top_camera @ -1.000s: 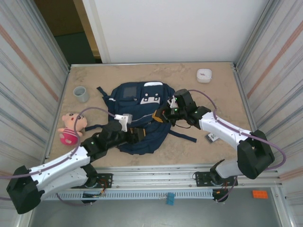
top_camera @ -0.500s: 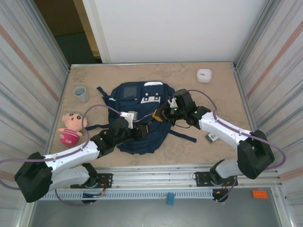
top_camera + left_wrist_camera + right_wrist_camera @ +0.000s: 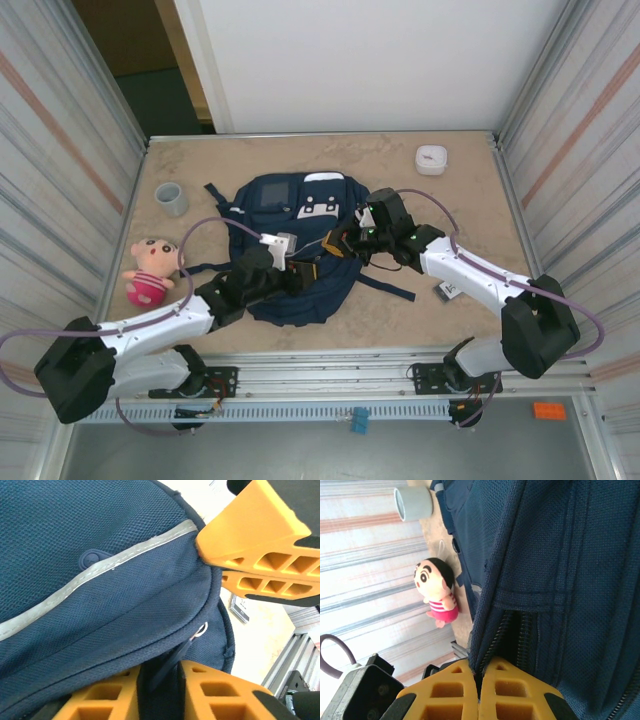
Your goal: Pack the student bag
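The student bag [image 3: 290, 215], navy with a pale stripe [image 3: 100, 575], lies flat in the middle of the table. My left gripper [image 3: 303, 270] rests on its lower front. In the left wrist view the left gripper [image 3: 159, 672] is part open round the dark zip pull [image 3: 172, 660] that hangs from a small metal ring. My right gripper [image 3: 335, 245] is at the bag's right side. In the right wrist view the right gripper [image 3: 481, 667] pinches the fabric edge beside the open zip teeth [image 3: 520, 635]. Its orange fingers [image 3: 260, 535] stand at the lower end of the teeth.
A pink plush doll [image 3: 150, 270] lies left of the bag and a grey cup [image 3: 171, 198] stands behind it. A white box [image 3: 431, 159] sits at the back right. A small card [image 3: 446, 291] lies by the right forearm. Metal walls flank the table.
My left gripper has slid right along the bag's lower front and narrowed its jaws round the zip pull. The right arm has held still.
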